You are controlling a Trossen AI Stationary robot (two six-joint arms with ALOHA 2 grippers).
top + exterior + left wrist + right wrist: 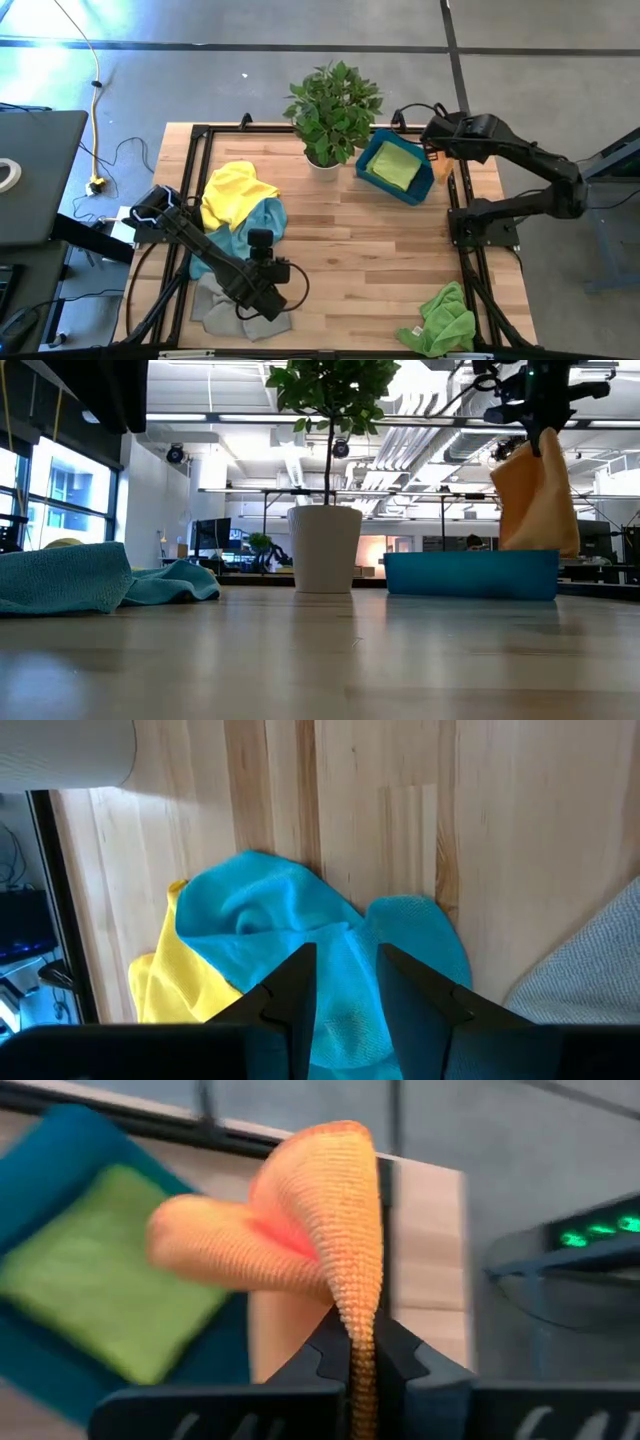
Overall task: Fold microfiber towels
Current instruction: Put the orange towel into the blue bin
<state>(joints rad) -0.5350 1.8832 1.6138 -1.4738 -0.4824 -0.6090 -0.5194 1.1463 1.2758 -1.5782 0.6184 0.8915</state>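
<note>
One limp orange towel [330,1230], doubled over, pinched in the right hand [357,1342]; left hand [345,982] spread.

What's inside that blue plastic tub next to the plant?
A folded green towel lies flat in the teal bin, filling most of its floor. Whatever might sit beneath it is covered. The right claw holds an orange towel hanging beside the bin, not inside.
</note>
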